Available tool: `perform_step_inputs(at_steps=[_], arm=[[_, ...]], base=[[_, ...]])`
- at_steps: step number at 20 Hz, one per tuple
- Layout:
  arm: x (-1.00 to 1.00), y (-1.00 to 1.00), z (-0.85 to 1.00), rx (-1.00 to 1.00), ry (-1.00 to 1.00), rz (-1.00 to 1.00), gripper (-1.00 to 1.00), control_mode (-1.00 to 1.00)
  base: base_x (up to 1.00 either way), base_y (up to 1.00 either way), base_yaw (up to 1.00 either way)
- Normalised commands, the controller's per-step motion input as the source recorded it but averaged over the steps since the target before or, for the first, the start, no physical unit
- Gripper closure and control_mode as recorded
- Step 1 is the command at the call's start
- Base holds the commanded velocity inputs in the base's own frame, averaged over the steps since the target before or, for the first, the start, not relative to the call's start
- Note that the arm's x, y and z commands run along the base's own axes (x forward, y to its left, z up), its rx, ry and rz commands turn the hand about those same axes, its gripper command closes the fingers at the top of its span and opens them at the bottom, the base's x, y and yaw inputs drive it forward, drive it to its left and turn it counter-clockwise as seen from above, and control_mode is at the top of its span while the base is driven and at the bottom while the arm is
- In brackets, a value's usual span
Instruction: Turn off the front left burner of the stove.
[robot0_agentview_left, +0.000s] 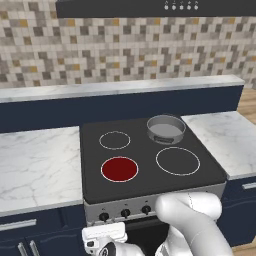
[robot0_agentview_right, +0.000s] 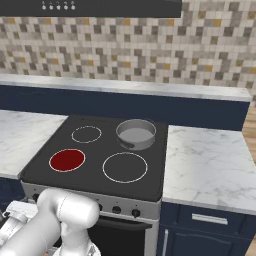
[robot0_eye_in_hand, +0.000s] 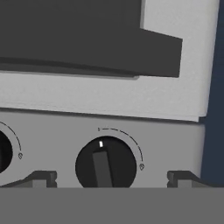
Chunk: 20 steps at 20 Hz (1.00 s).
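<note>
The front left burner (robot0_agentview_left: 119, 169) (robot0_agentview_right: 67, 160) glows solid red on the stove's black glass (robot0_agentview_left: 145, 150) (robot0_agentview_right: 100, 150). Small black knobs (robot0_agentview_left: 125, 213) line the silver front panel. My gripper (robot0_eye_in_hand: 111, 179) is open and low in front of that panel; the hand (robot0_agentview_left: 102, 236) sits just below the leftmost knob (robot0_agentview_left: 104, 216). In the hand view a black knob (robot0_eye_in_hand: 106, 164) lies between my two fingertips (robot0_eye_in_hand: 41, 178), with clear gaps on both sides and no contact. Its white mark points to the top of that view.
A grey round pan (robot0_agentview_left: 166, 129) (robot0_agentview_right: 135, 133) stands on the back right burner. White marble counters (robot0_agentview_left: 35, 165) (robot0_agentview_right: 210, 160) flank the stove. Another knob (robot0_eye_in_hand: 3, 153) shows at the hand view's left edge, dark blue cabinet (robot0_eye_in_hand: 214, 109) at its right.
</note>
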Motion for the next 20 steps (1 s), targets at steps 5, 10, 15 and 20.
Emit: perform_step_inputs(at_steps=[5, 10, 15, 20], arm=[[0.00, -0.10, 0.00, 0.00, -0.07, 0.00, -1.00, -1.00], [0.00, -0.10, 0.00, 0.00, -0.07, 0.00, -1.00, -1.00], [0.00, 0.00, 0.00, 0.00, -0.05, 0.00, -1.00, -1.00], [0.02, 0.00, -0.07, 0.00, -0.02, 0.00, -1.00, -1.00]], base=[[0.00, 0.00, 0.00], [0.00, 0.00, 0.00], [0.00, 0.00, 0.00], [0.00, 0.00, 0.00]])
